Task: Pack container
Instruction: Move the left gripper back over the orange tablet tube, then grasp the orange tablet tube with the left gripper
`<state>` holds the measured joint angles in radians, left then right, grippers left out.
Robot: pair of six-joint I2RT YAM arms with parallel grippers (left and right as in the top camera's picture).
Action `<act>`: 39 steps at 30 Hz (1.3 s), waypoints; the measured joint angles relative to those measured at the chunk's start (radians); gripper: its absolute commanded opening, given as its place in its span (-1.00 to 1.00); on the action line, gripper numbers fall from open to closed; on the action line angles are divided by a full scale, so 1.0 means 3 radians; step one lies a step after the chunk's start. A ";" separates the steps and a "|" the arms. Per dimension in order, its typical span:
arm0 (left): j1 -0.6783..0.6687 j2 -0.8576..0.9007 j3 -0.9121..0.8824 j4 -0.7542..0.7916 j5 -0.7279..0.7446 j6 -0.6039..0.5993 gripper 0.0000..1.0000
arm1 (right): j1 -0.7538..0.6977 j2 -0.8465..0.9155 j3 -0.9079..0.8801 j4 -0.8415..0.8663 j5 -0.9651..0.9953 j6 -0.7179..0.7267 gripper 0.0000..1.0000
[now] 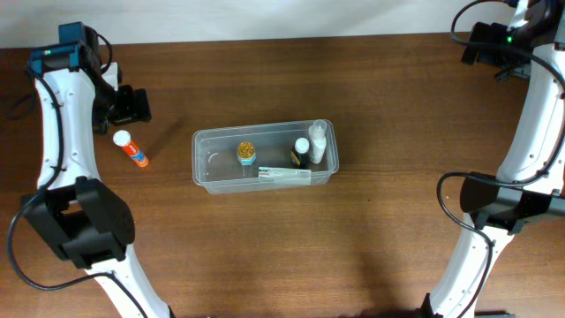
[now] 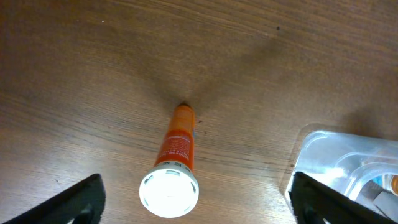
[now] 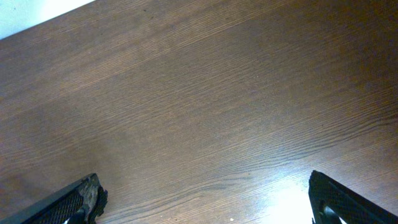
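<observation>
The clear container (image 1: 202,168) sits at the table's middle. It holds a small jar with a yellow lid (image 1: 246,153), a dark bottle with a white cap (image 1: 302,152), a white bottle (image 1: 318,140) and a flat box (image 1: 285,175). An orange tube with a white cap (image 1: 132,149) stands on the table left of the container. It also shows in the left wrist view (image 2: 177,157). My left gripper (image 2: 196,202) is open above the tube, its fingers apart. The container's corner (image 2: 323,155) shows at the right. My right gripper (image 3: 205,199) is open and empty over bare wood at the far right.
The table (image 1: 397,132) is dark brown wood. The arm bases stand at the front left (image 1: 79,221) and front right (image 1: 503,203). The table's back edge meets a white wall (image 1: 265,18).
</observation>
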<state>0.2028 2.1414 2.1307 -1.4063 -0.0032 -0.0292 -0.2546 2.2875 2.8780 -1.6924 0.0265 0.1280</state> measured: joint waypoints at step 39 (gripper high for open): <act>0.0000 0.0193 -0.0215 0.0027 0.0001 0.0047 -0.48 | 0.0000 0.0000 0.0000 -0.0001 0.0000 0.0001 0.97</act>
<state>0.2028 2.1994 2.0663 -1.3983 -0.0029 -0.0151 -0.2546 2.2875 2.8780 -1.6928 0.0265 0.1284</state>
